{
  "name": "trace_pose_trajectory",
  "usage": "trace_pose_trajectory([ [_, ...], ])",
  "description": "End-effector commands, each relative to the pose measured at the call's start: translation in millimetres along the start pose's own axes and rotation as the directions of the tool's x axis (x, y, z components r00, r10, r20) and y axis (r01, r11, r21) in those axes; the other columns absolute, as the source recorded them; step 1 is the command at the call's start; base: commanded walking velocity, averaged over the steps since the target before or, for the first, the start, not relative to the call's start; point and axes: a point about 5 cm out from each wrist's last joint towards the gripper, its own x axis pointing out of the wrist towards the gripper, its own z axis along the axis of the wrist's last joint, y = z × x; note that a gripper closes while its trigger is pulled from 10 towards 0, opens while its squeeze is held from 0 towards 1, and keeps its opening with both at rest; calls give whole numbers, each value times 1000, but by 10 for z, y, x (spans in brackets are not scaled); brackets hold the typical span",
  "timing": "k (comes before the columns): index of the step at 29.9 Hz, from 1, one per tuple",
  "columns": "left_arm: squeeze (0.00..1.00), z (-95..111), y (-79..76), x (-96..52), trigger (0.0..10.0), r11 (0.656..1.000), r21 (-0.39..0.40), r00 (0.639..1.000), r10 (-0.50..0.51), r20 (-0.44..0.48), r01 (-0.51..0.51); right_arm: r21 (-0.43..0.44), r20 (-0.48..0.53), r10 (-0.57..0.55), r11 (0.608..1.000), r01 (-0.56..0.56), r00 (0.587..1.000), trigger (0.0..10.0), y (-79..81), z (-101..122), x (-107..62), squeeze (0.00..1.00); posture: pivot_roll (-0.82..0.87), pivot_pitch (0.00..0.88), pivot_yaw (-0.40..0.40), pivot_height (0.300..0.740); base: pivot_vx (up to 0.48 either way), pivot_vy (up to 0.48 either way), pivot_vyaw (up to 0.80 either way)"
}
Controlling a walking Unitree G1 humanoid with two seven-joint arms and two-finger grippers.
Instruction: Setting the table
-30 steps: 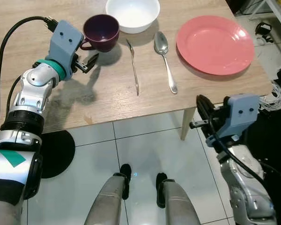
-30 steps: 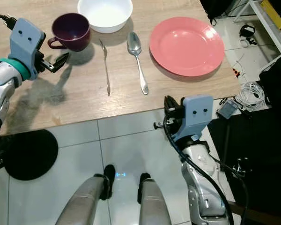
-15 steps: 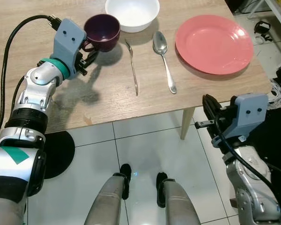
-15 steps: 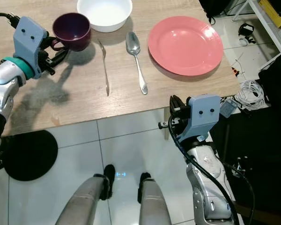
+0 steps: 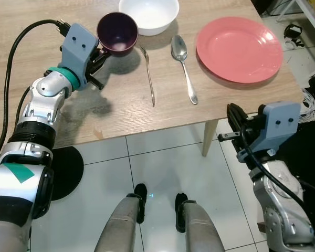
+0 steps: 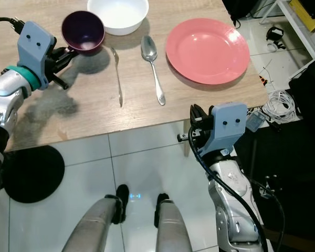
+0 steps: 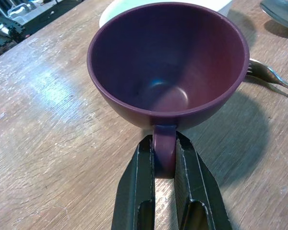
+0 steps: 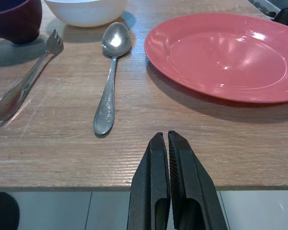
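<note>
A dark purple cup (image 5: 117, 33) hangs tilted just above the wooden table (image 5: 115, 105), casting a shadow below it. My left gripper (image 7: 164, 158) is shut on the cup's handle (image 7: 163, 148). Behind the cup stands a white bowl (image 5: 148, 14). A fork (image 5: 149, 76) and a spoon (image 5: 184, 67) lie side by side in the middle, and a pink plate (image 5: 239, 48) sits at the right. My right gripper (image 8: 168, 148) is shut with nothing in it, held off the table's near edge, facing the spoon (image 8: 110, 76) and plate (image 8: 225, 55).
White tiled floor (image 5: 163, 168) lies in front of the table, with a black round base (image 5: 63, 170) at the left and my legs below. Cables and dark gear (image 6: 283, 100) lie on the floor past the table's right end.
My left gripper closed on the cup's handle and lifted the cup, tilting it off the table. The right arm has barely moved.
</note>
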Motion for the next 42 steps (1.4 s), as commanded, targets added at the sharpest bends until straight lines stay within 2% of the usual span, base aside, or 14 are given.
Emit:
trace_pose_trajectory([
  [1, 0, -60, 2, -22, 0, 1000, -16, 1000, 18, -17, -19, 7, -19, -6, 1000, 6, 1000, 10000, -17, -56, 0, 0, -26, 264, 95, 740, 0, 0, 0],
  [2, 0, -45, 6, -23, 0, 999, -22, 999, 38, -7, -38, 9, -13, -1, 1000, 2, 1000, 10000, -13, -62, 40, 0, -14, 242, 92, 740, 0, 0, 0],
  [3, 0, -5, 13, -21, 10000, 998, -18, 998, 58, 11, -58, 11, -5, 1, 1000, -1, 1000, 10000, -11, -60, 84, 0, -6, 225, 89, 740, 0, 0, 0],
  [11, 0, 183, -19, -22, 10000, 998, -39, 996, 54, 78, -51, 15, 24, 4, 1000, -4, 1000, 10000, -7, -30, 203, 0, 27, 171, 85, 740, 0, 0, 0],
  [13, 0, 268, -80, -47, 10000, 997, -77, 996, 2, 93, 5, 14, 36, 4, 1000, -4, 999, 10000, -6, -11, 254, 0, 36, 160, 83, 740, 0, 0, 0],
  [15, 0, 357, -253, -169, 10000, 975, -167, 987, -136, 91, 150, 2, 49, -12, 1000, 12, 999, 10000, -37, 16, 315, 0, 44, 143, 78, 740, 0, 0, 0],
  [18, 0, 355, -387, -266, 10000, 953, -184, 970, -233, 68, 242, -16, 44, -71, 997, 71, 997, 10000, -130, 15, 329, 0, 45, 130, 75, 740, 0, 0, 0],
  [21, 0, 347, -426, -291, 10000, 953, -154, 965, -256, 60, 262, -24, 44, -126, 992, 128, 991, 10000, -215, 18, 319, 0, 41, 124, 78, 740, 0, 0, 0],
  [22, 0, 347, -426, -291, 10000, 953, -154, 965, -256, 60, 262, -24, 44, -126, 992, 128, 991, 10000, -215, 18, 319, 0, 41, 124, 78, 740, 0, 0, 0],
  [23, 0, 344, -500, -290, 10000, 955, -133, 964, -260, 57, 265, -37, 58, -265, 963, 267, 963, 10000, -418, 36, 276, 0, 28, 104, 90, 740, 0, 0, 0],
  [29, 0, 347, -563, -277, 10000, 963, -105, 968, -244, 65, 250, -41, 75, -344, 937, 348, 936, 10000, -533, 56, 231, 0, 22, 89, 94, 740, 0, 0, 0],
  [31, 0, 331, -607, -252, 10000, 979, -99, 983, -172, 67, 178, -49, 78, -384, 920, 388, 920, 10000, -613, 36, 201, 0, 22, 65, 90, 740, 0, 0, 0],
  [37, 0, 353, -631, -285, 10000, 984, -161, 997, -79, 22, 82, -66, 96, -379, 920, 386, 920, 10000, -657, 29, 257, 0, 35, 41, 74, 740, 0, 0, 0],
  [42, 0, 362, -638, -296, 10000, 983, -165, 997, -74, 15, 76, -60, 104, -370, 924, 377, 923, 10000, -647, 39, 290, 0, 42, 31, 71, 740, 0, 0, 0],
])
